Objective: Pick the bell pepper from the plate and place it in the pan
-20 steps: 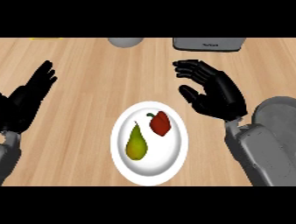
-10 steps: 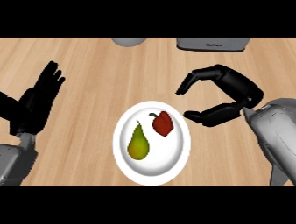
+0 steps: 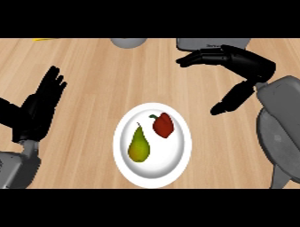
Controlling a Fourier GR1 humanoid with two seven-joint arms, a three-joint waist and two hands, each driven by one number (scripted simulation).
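A red bell pepper (image 3: 163, 124) lies on the right half of a white plate (image 3: 128, 166) in the middle of the counter, beside a green pear (image 3: 138, 145). My right hand (image 3: 246, 64) hovers up and to the right of the plate, open, its fingers pointing left and the thumb hanging down, clear of the pepper. At the left, my left hand (image 3: 36, 111) rests open with fingers up. A grey rounded shape (image 3: 295, 155) at the right edge, partly behind my right forearm, may be the pan.
A grey boxy object (image 3: 208, 44) and a grey round object (image 3: 128, 42) sit at the counter's far edge, just beyond my right hand. A bit of something yellow (image 3: 45, 39) shows at the far left. Bare wood surrounds the plate.
My right hand has lifted away from the plate toward the far right and its curled fingers have straightened out to the left. The left hand has barely shifted. Pepper and pear have not moved.
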